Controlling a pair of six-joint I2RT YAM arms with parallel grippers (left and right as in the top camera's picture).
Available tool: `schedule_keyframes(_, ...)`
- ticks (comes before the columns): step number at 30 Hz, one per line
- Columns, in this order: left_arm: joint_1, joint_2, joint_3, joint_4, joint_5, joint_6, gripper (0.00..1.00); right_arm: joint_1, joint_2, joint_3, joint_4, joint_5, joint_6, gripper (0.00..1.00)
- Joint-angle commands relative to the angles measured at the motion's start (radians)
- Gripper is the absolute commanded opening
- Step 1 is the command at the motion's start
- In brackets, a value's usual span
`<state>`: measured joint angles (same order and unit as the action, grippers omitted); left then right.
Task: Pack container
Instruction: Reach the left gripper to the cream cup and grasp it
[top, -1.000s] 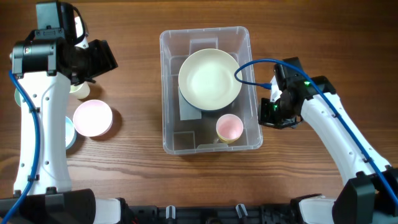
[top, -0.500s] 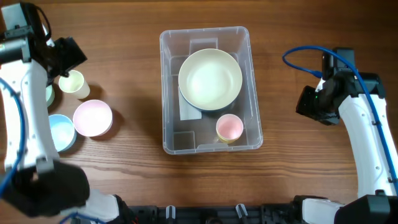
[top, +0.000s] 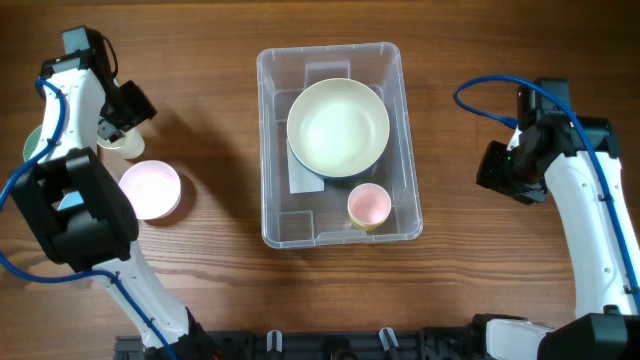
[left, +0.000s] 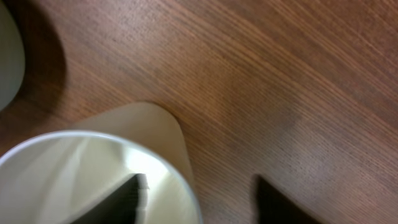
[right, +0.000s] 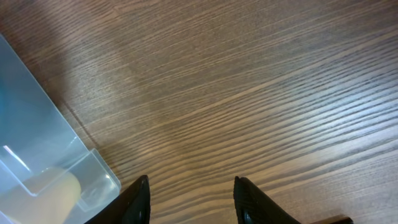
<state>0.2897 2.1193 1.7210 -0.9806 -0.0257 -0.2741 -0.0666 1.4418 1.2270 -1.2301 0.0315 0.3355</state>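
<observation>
The clear container (top: 273, 150) stands mid-table and holds a large cream bowl (top: 338, 127) and a pink cup (top: 369, 206). My left gripper (top: 122, 128) is low over a small cream cup (top: 129, 151) at the far left. In the left wrist view the left gripper (left: 202, 202) is open, with one finger inside the cream cup (left: 81, 174) and the other outside its wall. My right gripper (top: 497, 178) is open and empty over bare wood to the right of the container. It also shows in the right wrist view (right: 191, 199), with the container's corner (right: 37, 143) at the left.
A pink bowl (top: 150, 190) lies just below the cream cup. A pale green bowl (top: 32, 146) peeks out at the far left edge, also in the left wrist view (left: 7, 56). The left arm's links cover the table below it.
My left gripper has swung down onto the cream cup, and the left arm now covers the blue bowl. The right arm pulled away from the container earlier and has since held still.
</observation>
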Motion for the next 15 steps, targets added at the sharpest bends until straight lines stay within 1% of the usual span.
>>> schedule_keyframes(1,0.003,0.006,-0.001,0.024,-0.003,-0.003,0.28,-0.001,-0.008,0.016,-0.005,0.021,0.008,0.44)
schedule_keyframes(3,0.003,0.007,-0.001,0.028,-0.003,-0.003,0.16,-0.001,-0.009,0.016,-0.008,0.021,0.008,0.44)
schedule_keyframes(4,0.003,0.007,-0.001,0.03,-0.003,-0.003,0.09,-0.001,-0.009,0.016,-0.01,0.021,0.008,0.44)
schedule_keyframes(5,0.003,0.007,-0.001,0.031,-0.004,-0.003,0.04,-0.001,-0.009,0.016,-0.011,0.021,0.008,0.44)
schedule_keyframes(11,-0.008,-0.018,0.008,0.025,0.001,-0.004,0.04,-0.001,-0.009,0.016,-0.017,0.021,0.008,0.44)
schedule_keyframes(13,-0.05,-0.1,0.063,-0.046,0.103,-0.003,0.04,-0.002,-0.011,0.016,-0.013,0.0,0.014,0.43)
schedule_keyframes(15,-0.094,-0.172,0.084,-0.089,0.143,-0.003,0.04,-0.021,-0.027,0.017,0.005,-0.08,0.016,0.43)
